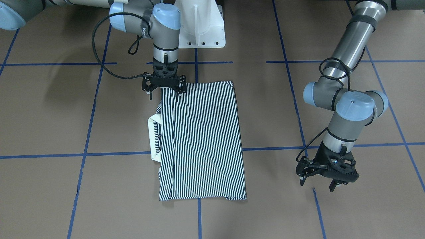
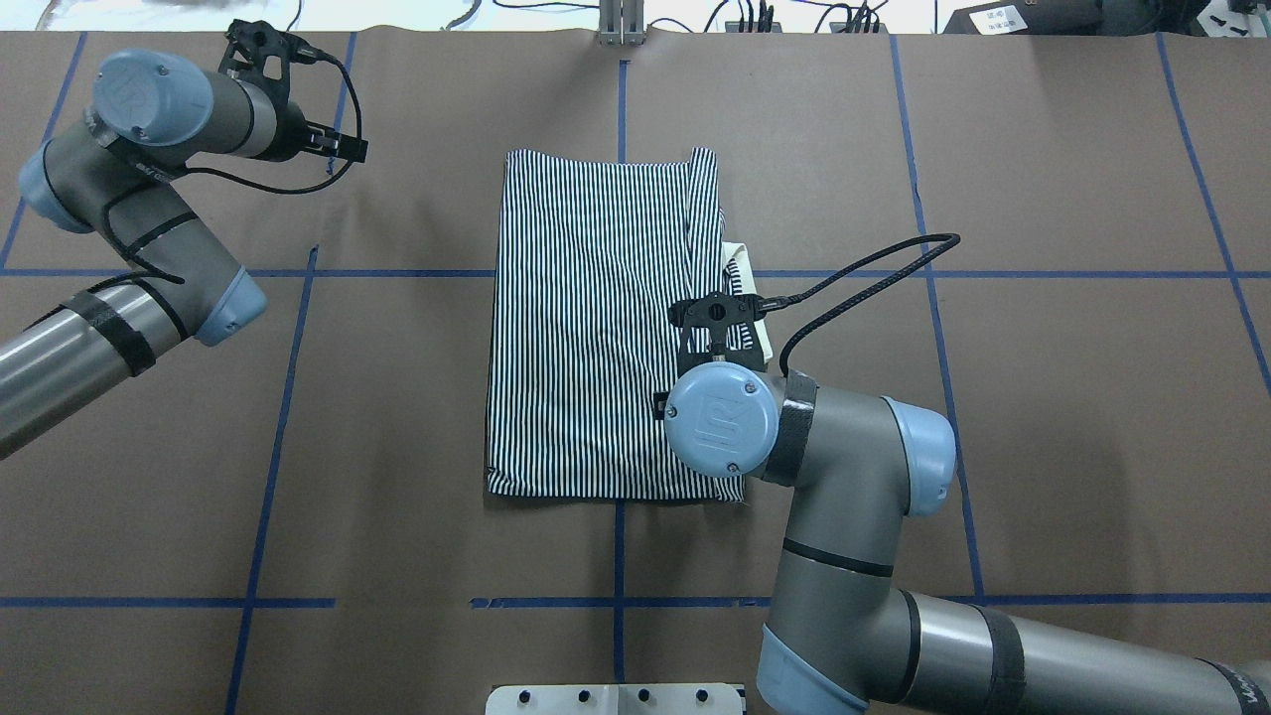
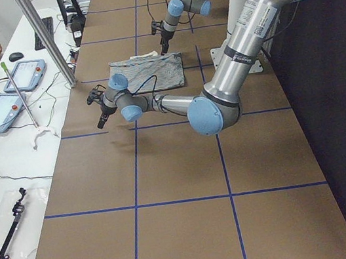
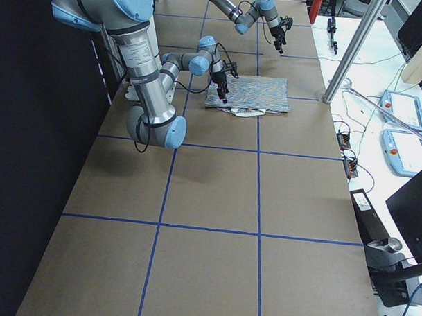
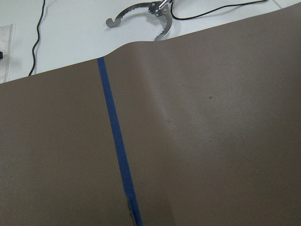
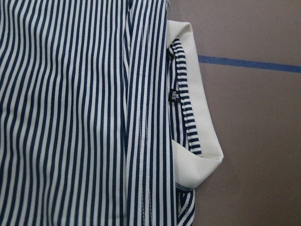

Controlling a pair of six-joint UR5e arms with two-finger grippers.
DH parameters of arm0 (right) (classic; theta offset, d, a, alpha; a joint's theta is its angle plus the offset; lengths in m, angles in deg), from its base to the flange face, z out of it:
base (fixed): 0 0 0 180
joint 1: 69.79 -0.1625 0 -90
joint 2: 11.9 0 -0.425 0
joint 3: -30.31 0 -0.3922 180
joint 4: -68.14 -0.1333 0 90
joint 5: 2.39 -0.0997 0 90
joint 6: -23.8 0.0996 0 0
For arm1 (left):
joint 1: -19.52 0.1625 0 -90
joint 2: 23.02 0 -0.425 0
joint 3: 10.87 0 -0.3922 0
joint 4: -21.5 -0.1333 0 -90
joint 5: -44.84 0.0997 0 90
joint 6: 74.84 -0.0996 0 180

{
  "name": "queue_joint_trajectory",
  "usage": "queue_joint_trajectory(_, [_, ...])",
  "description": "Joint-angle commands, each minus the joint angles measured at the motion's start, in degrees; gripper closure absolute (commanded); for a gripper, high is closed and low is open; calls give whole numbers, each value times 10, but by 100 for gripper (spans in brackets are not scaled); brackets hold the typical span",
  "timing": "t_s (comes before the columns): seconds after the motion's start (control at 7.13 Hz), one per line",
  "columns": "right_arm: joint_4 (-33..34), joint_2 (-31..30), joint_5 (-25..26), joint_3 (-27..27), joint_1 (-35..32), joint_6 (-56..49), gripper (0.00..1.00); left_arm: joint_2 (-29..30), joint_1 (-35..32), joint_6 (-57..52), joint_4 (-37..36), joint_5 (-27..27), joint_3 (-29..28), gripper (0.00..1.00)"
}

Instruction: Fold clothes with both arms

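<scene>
Silver-grey tubes on left arm (image 1: 352, 36) and right arm (image 2: 1092, 655), jointed by grey elbows with round light-blue caps (image 2: 722, 420). Raised UR mark and small rim screws on cap faces. Black bands round the tubes. Black braided cable (image 2: 948, 238) looping to skeletal black left gripper (image 1: 317, 186) and right gripper (image 1: 164, 98).

The polo shirt (image 1: 202, 139) under me is soft, matt cloth, faintly creased; its collar (image 6: 197, 141) is plainer cream cloth. Dull brown paper covers the table (image 1: 49, 116) (the blue tape lines (image 1: 116, 155) lie smooth on it). My left arm's tube (image 1: 352, 39) is shiny silver metal, its joint cap (image 1: 353, 104) smooth pale-blue plastic. My left gripper (image 1: 317, 186) and right gripper (image 1: 164, 98) look like matt black plastic.
</scene>
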Motion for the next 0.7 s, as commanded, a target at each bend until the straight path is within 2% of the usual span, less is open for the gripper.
queue_joint_trajectory(0.0, [3,4,-3,-18,3,-57,23,0,1,3,0,0,0,0])
queue_joint_trajectory(0.56, [14,26,-2,-45,6,-97,30,-1,8,4,0,0,-1,0])
